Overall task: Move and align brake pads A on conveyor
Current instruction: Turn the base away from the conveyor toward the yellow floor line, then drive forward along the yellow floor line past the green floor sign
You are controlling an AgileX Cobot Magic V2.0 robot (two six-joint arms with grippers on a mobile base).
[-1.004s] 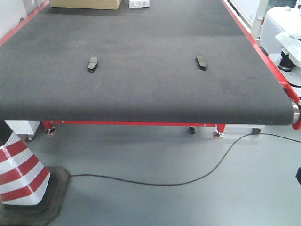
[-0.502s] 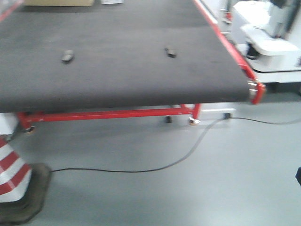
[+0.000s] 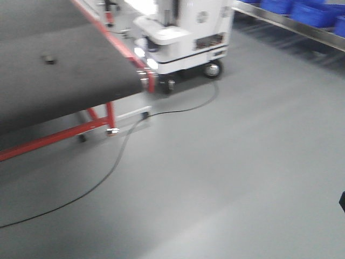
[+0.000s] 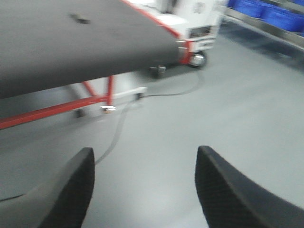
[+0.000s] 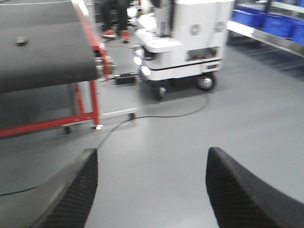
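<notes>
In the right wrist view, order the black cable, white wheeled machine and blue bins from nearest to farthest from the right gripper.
1. black cable, on the floor ahead of the right gripper.
2. white wheeled machine, behind it, centre.
3. blue bins, far back, right.

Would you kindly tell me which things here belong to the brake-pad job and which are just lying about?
Job: conveyor; one brake pad lying on it.
Lying about: white wheeled machine; black floor cable; blue bins.
</notes>
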